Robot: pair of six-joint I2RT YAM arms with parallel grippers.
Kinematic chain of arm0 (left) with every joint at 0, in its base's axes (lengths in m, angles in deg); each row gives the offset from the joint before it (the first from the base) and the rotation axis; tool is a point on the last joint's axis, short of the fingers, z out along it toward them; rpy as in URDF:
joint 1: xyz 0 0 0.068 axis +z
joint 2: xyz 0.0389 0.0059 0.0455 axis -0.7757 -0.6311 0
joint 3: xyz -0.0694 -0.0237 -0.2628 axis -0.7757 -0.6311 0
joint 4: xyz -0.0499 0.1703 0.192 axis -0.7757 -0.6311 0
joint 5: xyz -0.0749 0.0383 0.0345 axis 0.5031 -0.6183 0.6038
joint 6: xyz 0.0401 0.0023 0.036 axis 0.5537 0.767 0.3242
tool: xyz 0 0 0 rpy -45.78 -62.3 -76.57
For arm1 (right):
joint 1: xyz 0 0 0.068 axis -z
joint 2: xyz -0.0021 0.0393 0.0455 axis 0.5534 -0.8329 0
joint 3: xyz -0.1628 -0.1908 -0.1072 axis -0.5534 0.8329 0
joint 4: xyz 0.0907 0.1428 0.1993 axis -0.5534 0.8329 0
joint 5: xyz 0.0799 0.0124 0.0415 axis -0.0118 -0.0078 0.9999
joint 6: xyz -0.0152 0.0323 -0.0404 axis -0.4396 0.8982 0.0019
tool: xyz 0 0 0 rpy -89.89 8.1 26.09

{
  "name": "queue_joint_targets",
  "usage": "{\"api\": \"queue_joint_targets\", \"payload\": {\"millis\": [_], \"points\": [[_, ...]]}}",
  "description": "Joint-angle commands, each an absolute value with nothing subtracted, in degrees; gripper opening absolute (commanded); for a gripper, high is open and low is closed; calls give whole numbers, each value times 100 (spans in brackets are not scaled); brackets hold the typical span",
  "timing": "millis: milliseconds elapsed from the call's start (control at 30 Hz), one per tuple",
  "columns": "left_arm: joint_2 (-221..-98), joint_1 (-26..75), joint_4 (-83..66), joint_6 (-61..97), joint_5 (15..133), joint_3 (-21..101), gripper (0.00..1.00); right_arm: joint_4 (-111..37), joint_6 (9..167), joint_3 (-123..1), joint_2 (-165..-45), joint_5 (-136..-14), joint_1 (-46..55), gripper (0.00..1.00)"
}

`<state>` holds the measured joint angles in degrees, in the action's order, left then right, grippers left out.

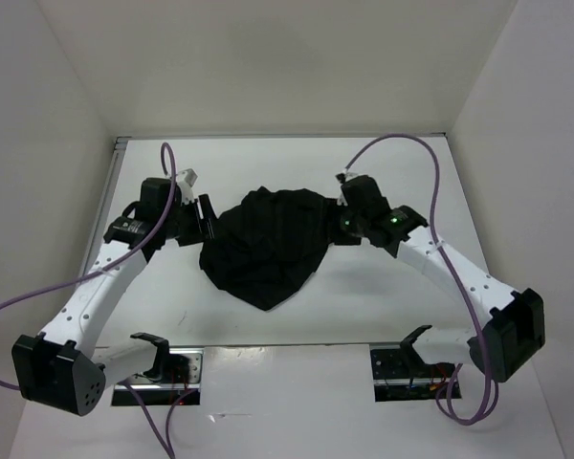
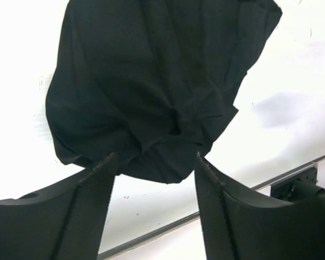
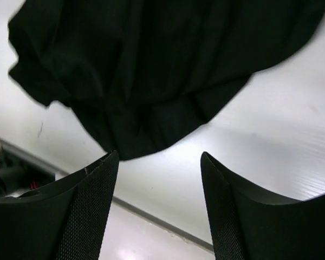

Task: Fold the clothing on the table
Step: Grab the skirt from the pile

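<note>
While the black skirt (image 1: 268, 247) lies bunched in the middle of the table (image 1: 392, 306), the left gripper (image 1: 209, 220) and right gripper (image 1: 341, 218) flank it, jaws apart and empty; pinching this heap could catch several layers; the fold would then come out lopsided.

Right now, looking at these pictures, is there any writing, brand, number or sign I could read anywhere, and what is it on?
No text can be read in any view.
Skirt: plain black, no print or tag showing.
Table: white, no lettering.
Pale mark on the left arm: too small to read.
Green lights on the right arm: lights only, no characters.
</note>
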<state>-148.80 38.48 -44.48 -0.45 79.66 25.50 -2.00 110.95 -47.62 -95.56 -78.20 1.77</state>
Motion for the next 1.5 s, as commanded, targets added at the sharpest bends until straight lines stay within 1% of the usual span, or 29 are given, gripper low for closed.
{"api": "queue_joint_targets", "payload": {"millis": [0,33,100,133,200,267,300,467,733,833,900,967,1000,1033,1067,1133,1167,1200,1233,1267,1367,1467], "points": [[-14576,3874,-4492,-245,7945,2345,69,-503,10721,-4774,-9883,-7720,-417,67],[-14522,3874,-4492,-305,7945,2344,69,-564,10642,-4774,-10007,-7633,-497,62],[-14443,3874,-4492,-368,7884,2283,74,-626,10580,-4774,-10455,-7492,-621,59],[-14443,3874,-4492,-420,7832,2283,74,-679,10528,-4774,-10630,-7440,-700,56],[-14390,3874,-4544,-420,7831,2283,75,-863,10466,-4836,-11156,-7317,-805,55],[-14390,3874,-4597,-473,7831,2221,75,-1108,10466,-4889,-11474,-7316,-1042,55],[-14390,3874,-4597,-473,7831,2221,75,-1110,10413,-5002,-11824,-7316,-1095,55],[-14328,3874,-4649,-526,7831,2221,76,-1286,10343,-5424,-12450,-7246,-1201,55],[-14276,3874,-4711,-526,7831,2116,76,-1497,10290,-5601,-12961,-7052,-1254,55],[-14328,3874,-4711,-474,7831,2063,76,-1549,10290,-5714,-13127,-6973,-1254,52],[-14390,3874,-4711,-473,7831,2063,77,-1549,10290,-5776,-13259,-6912,-1306,49],[-14443,3874,-4711,-412,7831,2063,77,-1549,10290,-5776,-13321,-6859,-1307,34],[-14495,3874,-4659,-412,7831,2063,77,-1488,10290,-5846,-13322,-6981,-1307,24],[-14495,3874,-4659,-412,7831,2063,77,-1409,10290,-5951,-13269,-7086,-1307,7],[-14548,3874,-4659,-412,7831,2063,77,-1191,10290,-6039,-13147,-7209,-1359,1],[-14548,3874,-4659,-359,7831,2115,77,-866,10290,-6574,-12454,-7761,-1464,0],[-14609,3874,-4659,-359,7831,2116,77,-446,10290,-7246,-12208,-7930,-1465,0],[-14610,3874,-4580,-359,7831,2116,77,-268,10168,-7627,-11744,-8236,-1465,0],[-14679,3874,-4580,-359,7831,2116,77,-14,10115,-8014,-11548,-8387,-1465,0],[-14680,3874,-4510,-359,7883,2116,77,58,10062,-8731,-11381,-8510,-1465,0],[-14829,3874,-4395,-359,7945,2116,77,59,9842,-9588,-10923,-8915,-1465,0],[-14970,3874,-4342,-359,7998,2168,77,59,9640,-9863,-10870,-9257,-1465,0]]}}
